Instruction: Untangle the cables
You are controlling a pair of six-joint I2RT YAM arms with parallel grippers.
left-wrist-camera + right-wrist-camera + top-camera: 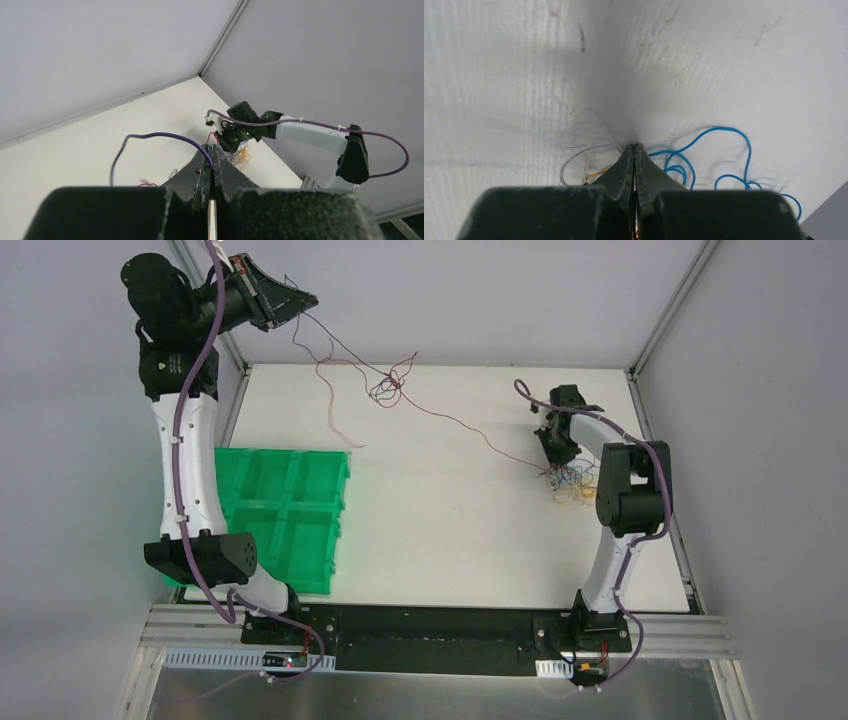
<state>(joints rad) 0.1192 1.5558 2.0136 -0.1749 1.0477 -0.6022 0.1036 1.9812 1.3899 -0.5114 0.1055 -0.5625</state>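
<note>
The thin coloured cables (393, 386) hang knotted above the white table's (450, 540) far edge, stretched between the left gripper (306, 302), fingers pinched on them beyond the far-left corner, and the right gripper (553, 462), clamped on their heap by the right edge, bare tabletop between, a green compartmented plastic tray (300, 503) at the near-left.

We are seeing two arms of one build: curved white plastic link shells (200, 470) are alternating with chunky matte black joint housings (628, 492). A thick purple hose (180, 475) is running along each arm, and small white ties (301, 120) are cinching it to the shells. The black wedge-shaped left gripper (310, 302) and its twin, the right gripper (553, 462), are tapering into thin grainy fingers (623, 172) (tiny green lights (247, 134) are glowing by the right wrist), and black base blocks (268, 612) are anchoring both arms.
</note>
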